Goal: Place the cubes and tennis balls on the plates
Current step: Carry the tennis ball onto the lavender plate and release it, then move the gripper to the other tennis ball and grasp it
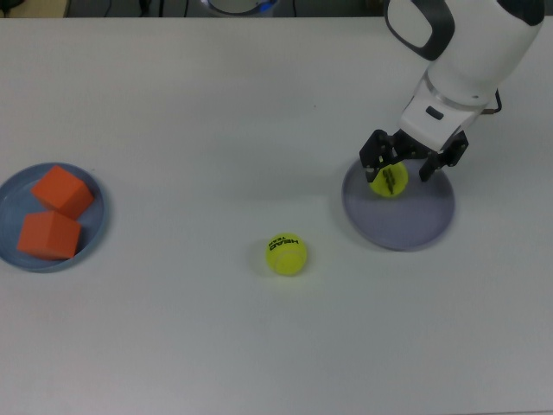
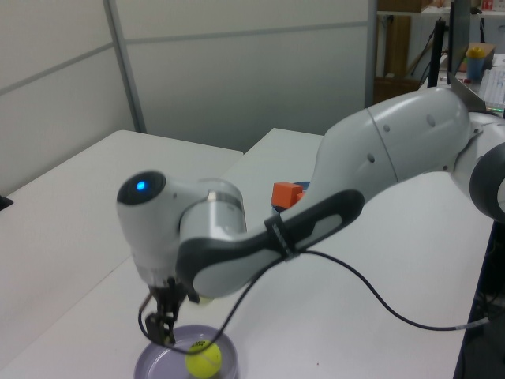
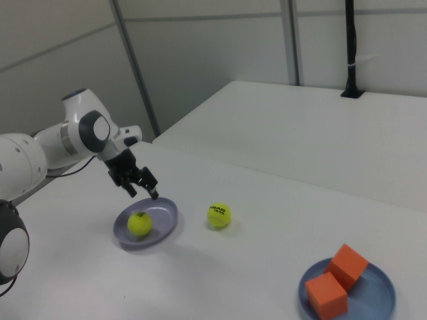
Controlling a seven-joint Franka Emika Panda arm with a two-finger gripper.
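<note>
Hovering: gripper (image 1: 413, 162) hangs above the lavender plate (image 1: 428, 226), fingers spread, nothing held
Gripper, other views: right view has it (image 3: 141, 186) just above the plate's far rim (image 3: 168, 204); left view has it (image 2: 160, 332) over the plate's far-left rim
Ball 1: tennis ball (image 1: 389, 179) lies in the lavender plate, off-centre toward the top view's upper left, between the spread fingers as seen from above; free of them in the left view (image 2: 203, 359) and right view (image 3: 139, 224)
Ball 2: second tennis ball (image 1: 286, 255) sits on the bare table (image 1: 216, 104), black lettering up, apart from the lavender plate on the top view's left; right view (image 3: 218, 215) puts it just beside that plate
Cubes: two orange cubes (image 1: 62, 191) (image 1: 49, 235) lie side by side, touching, in the blue plate (image 1: 95, 226) at the top view's left edge
Cubes, right view: both (image 3: 349, 265) (image 3: 326, 297) on the blue plate (image 3: 377, 303), lower right
Left view: one cube (image 2: 287, 193) shows behind the arm (image 2: 379, 158); the rest of that plate is hidden
Plates: well apart, at opposite sides of the table
</note>
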